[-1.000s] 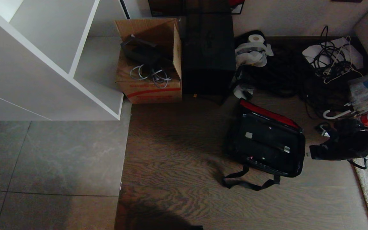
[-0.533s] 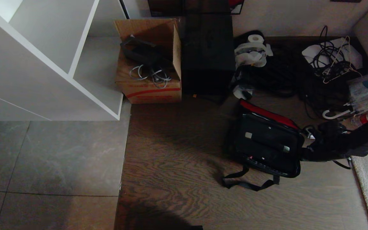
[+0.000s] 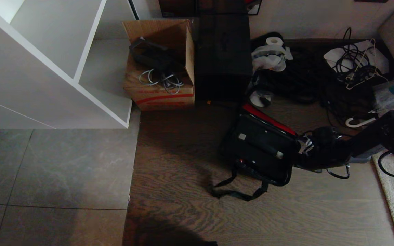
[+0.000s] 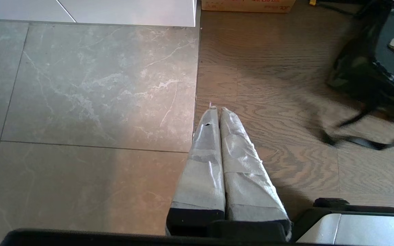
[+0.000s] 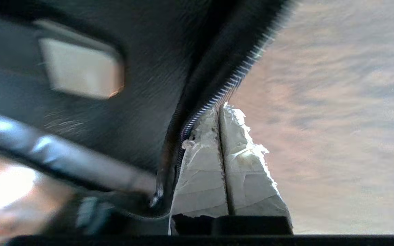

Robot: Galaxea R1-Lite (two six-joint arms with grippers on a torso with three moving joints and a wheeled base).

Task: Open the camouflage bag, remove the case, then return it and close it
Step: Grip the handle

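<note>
Item — camouflage bag (image 3: 260,152): a boxy soft bag lying on the wood floor (image 3: 183,191), in front of the cardboard box (image 3: 159,65) and the plain black box (image 3: 222,58), with a heap of cables (image 3: 351,66) beyond it. Handling, as a judgement: soft-sided and light enough to slide when pushed, so expect it to skid on the smooth boards rather than stay put while you work the zip; the walls will likely give under a pinch. Take hold at the zip edge (image 5: 214,99) or at the loose strap (image 3: 238,193), not at the flat panel, which offers nothing to pinch.

Appearance: dark upper face with two small pale tabs (image 3: 242,136), a red band (image 3: 267,119) along the far edge, black sides, and the black strap trailing toward you on the floor. The camouflage pattern is hard to make out in the head view.

Right gripper (image 5: 219,109): at the bag's right side, taped fingers (image 5: 241,160) pressed together against the zip edge — holding nothing that you can see.

Left gripper (image 4: 217,111): parked well apart from the bag, over the seam between tile and wood, fingers together, empty.
</note>
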